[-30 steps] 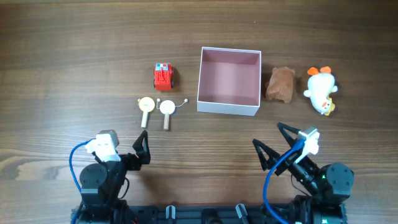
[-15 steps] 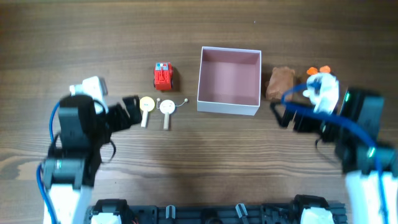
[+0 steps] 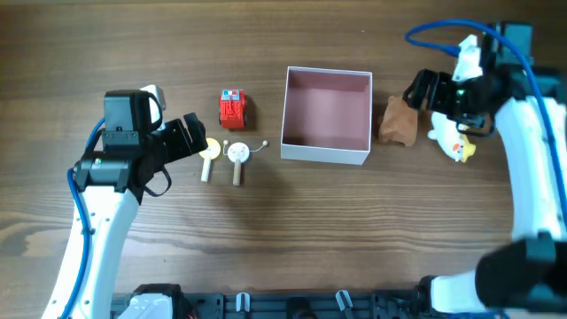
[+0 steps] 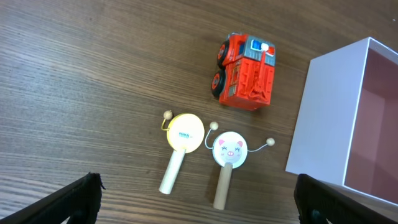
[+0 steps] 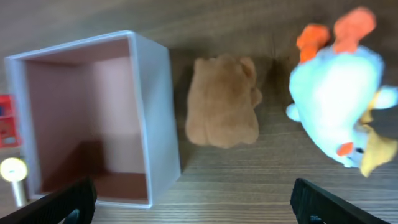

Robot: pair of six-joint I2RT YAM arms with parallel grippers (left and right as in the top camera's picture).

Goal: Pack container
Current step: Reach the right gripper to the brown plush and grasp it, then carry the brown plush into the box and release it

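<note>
Hovering spread wide and empty, left fingers (image 4: 71, 202) above yellow rattle (image 4: 185, 133) and pig-faced rattle (image 4: 229, 149) left of tabletop (image 3: 266, 248) centre, red truck (image 4: 245, 71) beyond, container (image 3: 325, 153) toward far edge's middle, right fingers (image 5: 65, 202) equally spread, empty, over brown plush (image 5: 222, 102) and white chicken (image 5: 339, 106) toward far right corner.

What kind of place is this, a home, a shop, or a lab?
Likely a robotics lab bench, not a home: a left arm and right arm with blue cables reach over a wood-grain table, where small toys flank an empty container like a staged trial.
</note>
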